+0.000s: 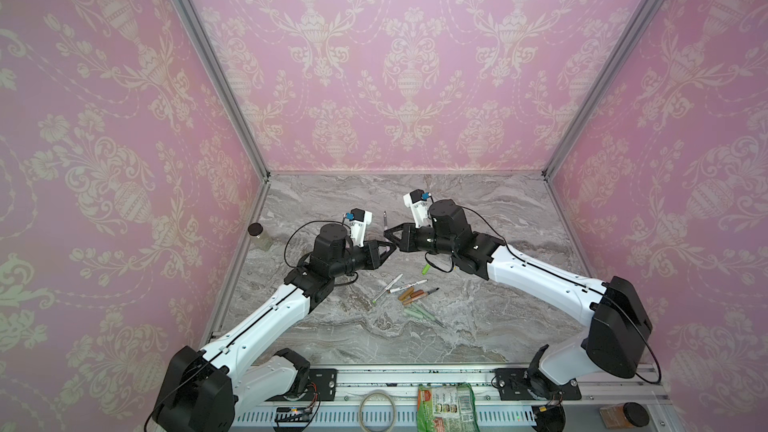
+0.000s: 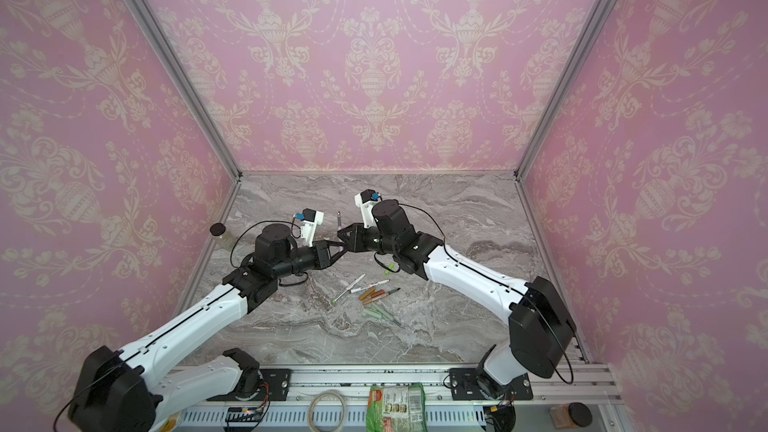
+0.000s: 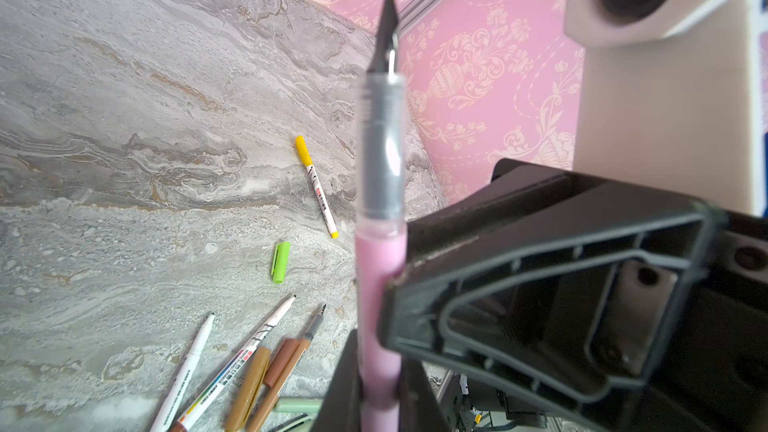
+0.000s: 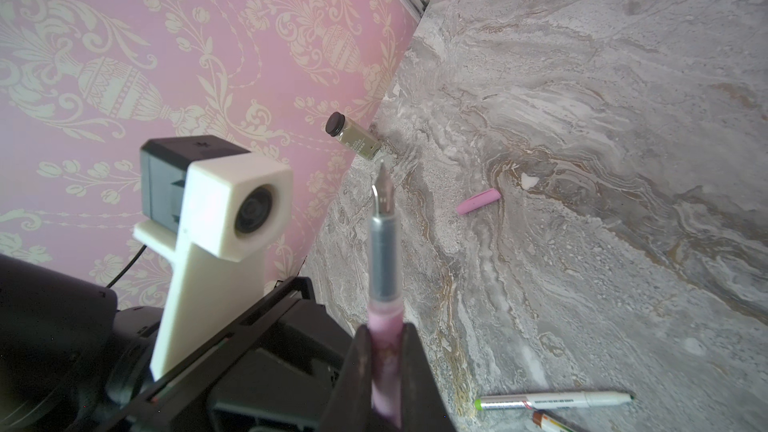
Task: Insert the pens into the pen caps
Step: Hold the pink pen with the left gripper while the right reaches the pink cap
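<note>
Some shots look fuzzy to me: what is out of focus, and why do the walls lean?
Left wrist view: the pink pen close to the lens is soft, the yellow pen and green cap on the table crisp. Right wrist view: the pen's barrel blurs near the lens, the pink cap is sharp. In both top views the wide lens splays the walls outward; light is even.

The rear of the surface [image 1: 478, 201] lies bare across its whole width, and so does the broad front right. Mid-surface the left arm [image 1: 266, 317] and right arm [image 1: 540, 280] meet at an upright pink pen [image 1: 385, 222], closing the way between them. Just in front, a loose cluster of pens [image 1: 409, 295] crowds the centre, with a green cap [image 1: 426, 270] just beside the right arm. A jar [image 1: 259, 236] stands at the left edge. A pink cap [image 4: 478, 201] lies alone on open surface.
</note>
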`<state>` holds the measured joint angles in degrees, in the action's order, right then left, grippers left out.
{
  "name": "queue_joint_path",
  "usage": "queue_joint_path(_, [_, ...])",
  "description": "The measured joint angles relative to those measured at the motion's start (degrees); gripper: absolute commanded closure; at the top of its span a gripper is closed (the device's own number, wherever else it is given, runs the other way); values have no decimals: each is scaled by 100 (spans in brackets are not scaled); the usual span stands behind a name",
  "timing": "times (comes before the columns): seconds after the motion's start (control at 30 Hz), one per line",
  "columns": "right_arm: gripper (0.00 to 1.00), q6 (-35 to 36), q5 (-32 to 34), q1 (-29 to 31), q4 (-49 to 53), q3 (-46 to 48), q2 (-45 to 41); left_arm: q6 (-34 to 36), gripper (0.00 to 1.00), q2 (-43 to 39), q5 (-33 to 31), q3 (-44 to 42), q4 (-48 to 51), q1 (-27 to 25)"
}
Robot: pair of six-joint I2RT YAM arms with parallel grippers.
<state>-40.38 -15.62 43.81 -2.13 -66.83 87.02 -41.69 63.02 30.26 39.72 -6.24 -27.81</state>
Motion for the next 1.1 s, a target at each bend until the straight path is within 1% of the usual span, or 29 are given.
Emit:
queue_joint_path(0.17, [100,20,20,9,2,0,0,24,99,-15,-92,0,39,-7])
queue_joint_path(0.23, [97,31,17,11,0,2,0,52,100,-76,-151,0,129,-11])
queue_joint_path(0.27, [93,35,17,28,-9,2,0,96,100,-138,-214,0,214,-13])
queue_joint_path(0.37, [78,33,-11,90,-79,2,4,304,100,-361,-522,151,772,-57])
queue_joint_path(0.47, [59,61,13,92,39,-85,20,483,100,-654,-1414,334,1528,0])
queue_joint_path(0.6, [48,85,107,57,240,-391,223,699,100,-1167,-2688,413,2562,76])
queue_joint_path(0.63, [46,79,138,59,295,-492,308,737,100,-1279,-2914,415,2743,76])
queue_joint_path(0.73, [42,46,361,107,673,-1082,798,828,100,-1700,-3652,417,3276,76])
queue_joint_path(0.87, [32,-31,752,240,1510,-2277,1810,986,100,-2240,-4437,420,3681,76])
queue_joint_path(0.97, [26,-28,1134,402,2273,-3331,2682,1110,100,-2518,-4822,420,3842,76])
queue_joint_path(1.1, [22,17,1650,732,3051,-4730,3910,1189,100,-2787,-5171,417,3943,76])
